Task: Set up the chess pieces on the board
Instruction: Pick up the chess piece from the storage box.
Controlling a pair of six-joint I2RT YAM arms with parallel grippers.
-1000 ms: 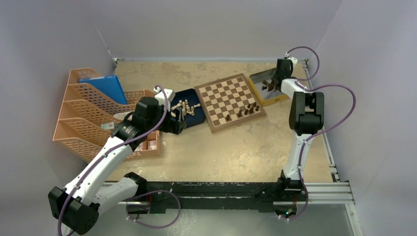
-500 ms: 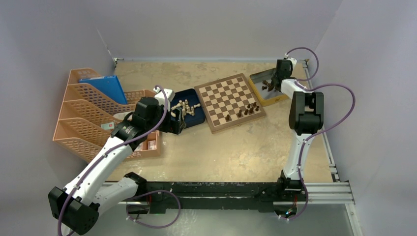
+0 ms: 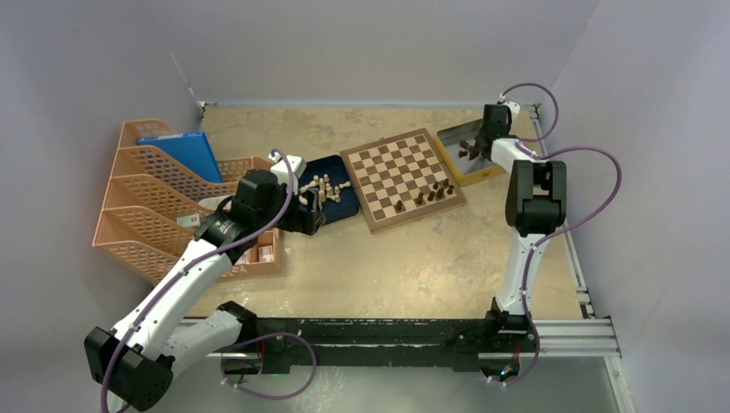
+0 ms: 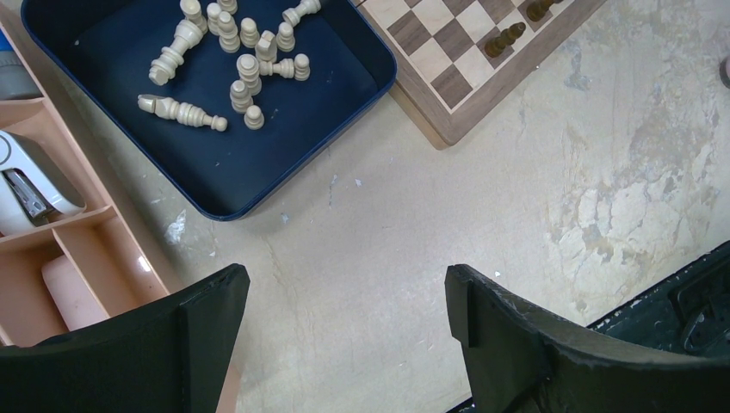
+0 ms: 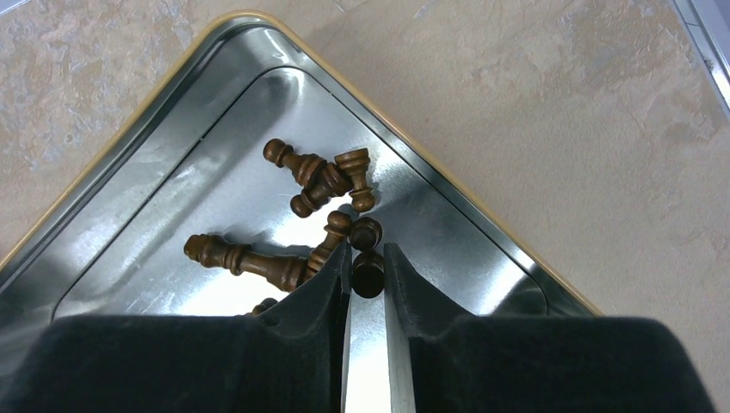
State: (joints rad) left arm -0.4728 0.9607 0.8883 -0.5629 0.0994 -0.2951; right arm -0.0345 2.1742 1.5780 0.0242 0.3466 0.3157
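The chessboard lies in the middle of the table, with several dark brown pieces standing along its near right edge. Its corner shows in the left wrist view. More dark pieces lie in the silver tin at the back right. My right gripper is down in the tin, shut on a small dark pawn between its fingertips. Pale cream pieces lie in the dark blue tray. My left gripper hangs open and empty over bare table, near the tray.
Orange mesh file racks with a blue folder stand at the left. An orange organiser with a stapler sits next to the blue tray. Grey walls close in the table on three sides.
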